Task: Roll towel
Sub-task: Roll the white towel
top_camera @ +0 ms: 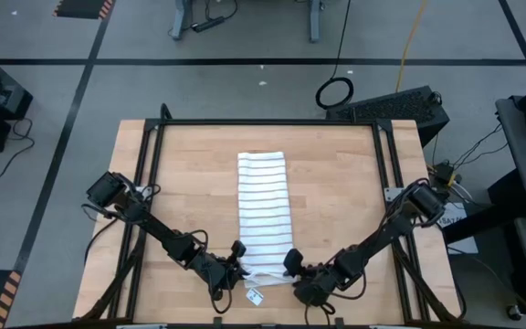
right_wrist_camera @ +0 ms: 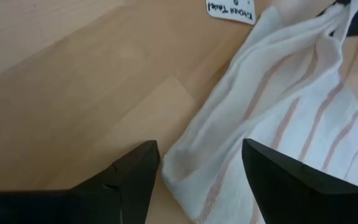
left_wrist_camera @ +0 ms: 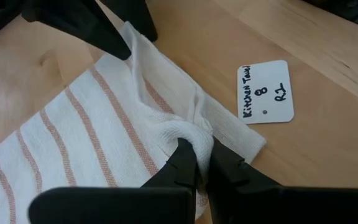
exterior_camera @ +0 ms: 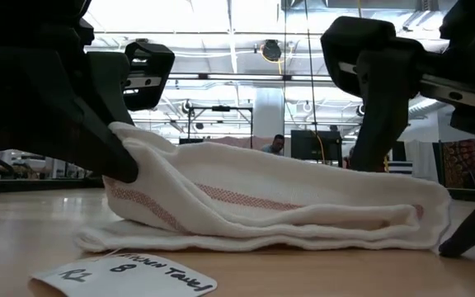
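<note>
Ribbed striped towel (top_camera: 261,212), near hem bunched, seemingly pinched by left gripper (left_wrist_camera: 199,163).

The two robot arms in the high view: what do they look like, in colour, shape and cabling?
Both are dark, almost black, built of slim jointed segments with bulkier housings at the joints. The left gripper and right gripper each end in two dark, matte, wedge-shaped fingers. Thin black cables loop along the arms. No markings are visible.
</note>
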You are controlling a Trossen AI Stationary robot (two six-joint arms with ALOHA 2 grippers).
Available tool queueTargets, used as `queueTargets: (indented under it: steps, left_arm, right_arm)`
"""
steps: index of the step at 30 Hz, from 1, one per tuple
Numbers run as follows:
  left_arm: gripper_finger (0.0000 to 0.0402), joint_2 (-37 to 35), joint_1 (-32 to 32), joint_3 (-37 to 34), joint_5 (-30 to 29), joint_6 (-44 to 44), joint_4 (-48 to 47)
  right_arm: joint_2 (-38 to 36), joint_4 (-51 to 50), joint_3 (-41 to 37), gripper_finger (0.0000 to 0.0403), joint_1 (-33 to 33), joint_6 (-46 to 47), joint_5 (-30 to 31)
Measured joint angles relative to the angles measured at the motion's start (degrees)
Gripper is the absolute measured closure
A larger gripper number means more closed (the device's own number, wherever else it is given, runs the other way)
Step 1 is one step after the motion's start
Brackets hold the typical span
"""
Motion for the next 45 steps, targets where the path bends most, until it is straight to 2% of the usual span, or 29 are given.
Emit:
queueTargets:
  steps: [6, 9, 13, 20, 22, 25, 29, 35, 40, 45]
  left_arm:
    - [0.0384, 0.0, 0.0, 0.0, 0.0, 0.0, -0.2]
    - [0.0384, 0.0, 0.0, 0.0, 0.0, 0.0, -0.2]
    - [0.0384, 0.0, 0.0, 0.0, -0.1, 0.0, -0.2]
    - [0.0384, 0.0, -0.1, 0.0, 0.2, -1.0, 0.3]
    - [0.0382, 0.0, -0.1, 0.0, 0.6, -3.6, 0.3]
    - [0.0372, 0.0, -0.1, 0.0, 0.1, -10.1, 0.3]
    - [0.0335, -0.1, -0.8, 0.0, -0.3, -17.2, -0.1]
    - [0.0232, -0.2, -4.2, 0.0, -1.2, -19.6, -1.5]
    - [0.0148, -0.2, -7.7, 0.0, -6.7, -19.7, -5.0]
    - [0.0113, 0.0, -9.7, 0.0, -16.6, -12.6, -5.0]
  right_arm:
    - [0.3, 2.4, 0.0, 0.0174, -0.2, -0.8, 1.7]
    - [0.4, 2.4, 0.0, 0.0190, -0.5, 0.4, 1.1]
    - [0.5, 2.3, 0.0, 0.0242, -1.1, 3.8, -0.8]
    - [0.7, 1.7, -0.1, 0.0376, -1.2, 8.7, -0.7]
    - [0.7, 1.7, -0.1, 0.0393, -1.2, 9.7, -0.2]
    - [0.7, 1.6, -0.1, 0.0387, -1.7, 12.1, 0.2]
    - [0.7, 1.5, -0.1, 0.0396, -2.5, 14.6, 0.1]
    - [0.6, 1.5, -0.1, 0.0399, -3.2, 16.4, -0.1]
    - [0.6, 1.5, -0.2, 0.0400, -3.3, 17.7, 0.0]
    - [0.6, 1.5, -0.2, 0.0401, -3.4, 18.5, 0.0]
